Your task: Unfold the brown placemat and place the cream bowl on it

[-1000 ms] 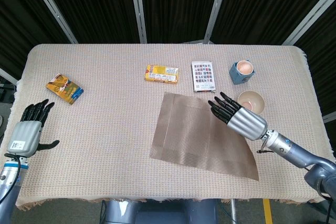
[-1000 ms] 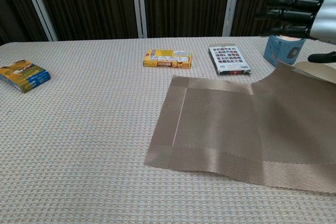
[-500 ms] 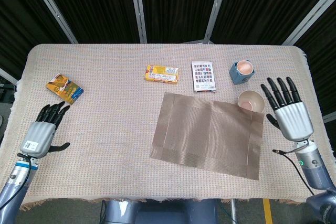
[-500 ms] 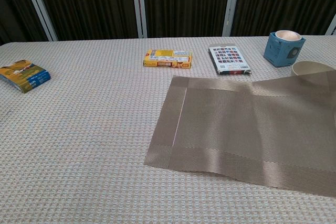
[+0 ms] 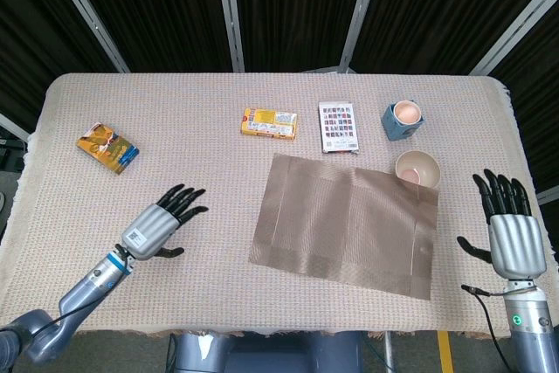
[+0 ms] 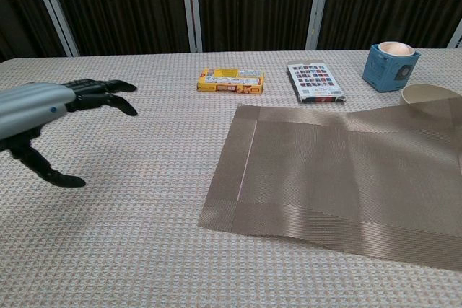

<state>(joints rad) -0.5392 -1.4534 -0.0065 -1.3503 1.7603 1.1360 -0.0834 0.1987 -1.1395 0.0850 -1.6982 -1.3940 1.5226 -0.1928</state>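
The brown placemat lies spread out flat on the table right of centre. Its far right corner rests against the cream bowl, which stands upright just beyond the mat's edge. My left hand hovers open over the cloth well left of the mat, fingers pointing toward it. My right hand is open above the table near its right edge, fingers up, holding nothing; the chest view does not show it.
A blue cup stands behind the bowl. A patterned card pack and a yellow box lie behind the mat. A colourful box lies far left.
My right hand left the mat's right part and withdrew toward the table's right edge; the mat now lies flat. My left hand swung in from the left edge toward the mat.
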